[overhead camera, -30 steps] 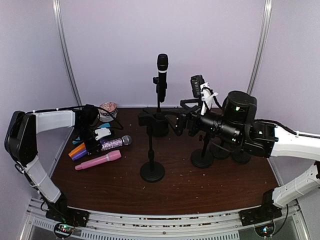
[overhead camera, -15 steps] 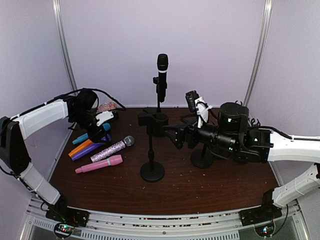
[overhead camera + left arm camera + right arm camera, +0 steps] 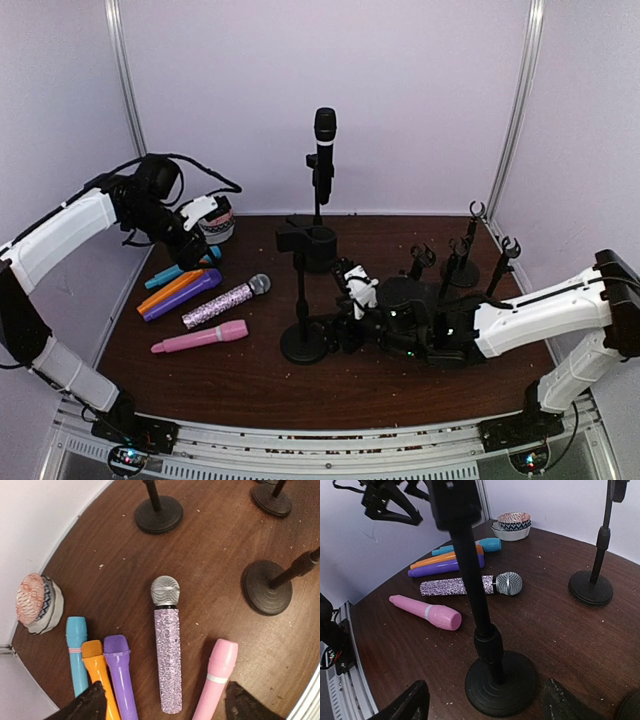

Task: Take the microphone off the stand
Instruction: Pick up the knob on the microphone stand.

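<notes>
A black microphone stands upright in the clip of the back stand. The front stand carries an empty clip. My right gripper is well above the table, right of the front stand's base. It is open, and the base and pole lie just ahead between the fingers, untouched. My left gripper hangs open above the loose microphones at the left and holds nothing. The back stand's base shows at the right of the right wrist view.
Loose on the table lie a glitter microphone, a pink one, a purple one, an orange one and a blue one. A patterned bowl sits at the back left. Four empty stands crowd the right.
The left gripper has risen up and back from the loose microphones and opened. The right arm has dropped from clip height down to the front stand's pole, its jaws a little narrower.
</notes>
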Motion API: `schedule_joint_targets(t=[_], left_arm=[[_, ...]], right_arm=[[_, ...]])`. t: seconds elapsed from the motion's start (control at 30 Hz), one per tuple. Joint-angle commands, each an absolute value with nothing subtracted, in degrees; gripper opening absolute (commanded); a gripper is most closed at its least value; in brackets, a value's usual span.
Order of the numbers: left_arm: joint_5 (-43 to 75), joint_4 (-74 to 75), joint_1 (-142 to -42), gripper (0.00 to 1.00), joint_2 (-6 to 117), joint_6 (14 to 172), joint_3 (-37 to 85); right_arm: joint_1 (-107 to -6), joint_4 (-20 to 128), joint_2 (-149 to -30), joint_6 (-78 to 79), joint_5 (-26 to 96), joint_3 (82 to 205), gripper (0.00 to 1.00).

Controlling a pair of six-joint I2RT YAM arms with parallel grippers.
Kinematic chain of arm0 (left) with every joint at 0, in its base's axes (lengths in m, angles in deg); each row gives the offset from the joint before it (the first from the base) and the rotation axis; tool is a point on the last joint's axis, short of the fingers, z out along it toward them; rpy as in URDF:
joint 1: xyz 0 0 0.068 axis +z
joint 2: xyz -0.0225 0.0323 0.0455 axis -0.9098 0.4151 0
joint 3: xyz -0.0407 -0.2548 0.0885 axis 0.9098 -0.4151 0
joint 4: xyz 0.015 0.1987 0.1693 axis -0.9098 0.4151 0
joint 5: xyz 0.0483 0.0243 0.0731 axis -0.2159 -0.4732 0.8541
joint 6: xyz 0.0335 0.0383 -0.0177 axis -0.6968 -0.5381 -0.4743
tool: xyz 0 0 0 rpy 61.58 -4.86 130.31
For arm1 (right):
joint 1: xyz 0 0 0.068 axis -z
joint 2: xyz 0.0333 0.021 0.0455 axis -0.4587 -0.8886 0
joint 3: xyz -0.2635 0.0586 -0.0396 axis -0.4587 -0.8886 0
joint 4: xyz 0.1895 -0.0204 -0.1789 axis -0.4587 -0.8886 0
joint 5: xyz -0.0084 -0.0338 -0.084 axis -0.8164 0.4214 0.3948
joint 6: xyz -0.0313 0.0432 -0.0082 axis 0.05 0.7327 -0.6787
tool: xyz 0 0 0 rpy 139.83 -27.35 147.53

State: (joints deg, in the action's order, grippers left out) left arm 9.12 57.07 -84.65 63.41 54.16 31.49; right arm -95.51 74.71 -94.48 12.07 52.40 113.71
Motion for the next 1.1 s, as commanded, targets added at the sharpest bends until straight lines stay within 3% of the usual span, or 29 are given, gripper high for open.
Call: schedule_joint_targets(t=[0.0, 0.07, 0.6, 0.83, 1.07], left_arm=[[11.03, 55.19, -82.44, 0.93, 57.83, 55.79, 32.84], [12.08, 53.68, -81.33, 0.98, 55.84, 56.11, 31.83], [6.42, 53.87, -78.07, 0.98, 55.15, 55.24, 28.56], [-2.14, 56.74, -78.16, 0.92, 58.68, 52.98, 26.15], [-8.61, 56.48, -78.2, 0.84, 59.95, 52.54, 25.83]], right_arm=[[-96.22, 85.16, -100.54, 12.18, 58.38, 114.5, 0.75], [-96.44, 87.91, -103.64, 11.6, 60.29, 114.9, 0.72], [-96.49, 93.3, -116.33, 9.69, 65.93, 122.99, 0.6], [-96.46, 92.31, -118.65, 10.13, 66.9, 124.43, 0.42], [-96.31, 90.78, -117.94, 9.51, 67.28, 124.53, 0.15]])
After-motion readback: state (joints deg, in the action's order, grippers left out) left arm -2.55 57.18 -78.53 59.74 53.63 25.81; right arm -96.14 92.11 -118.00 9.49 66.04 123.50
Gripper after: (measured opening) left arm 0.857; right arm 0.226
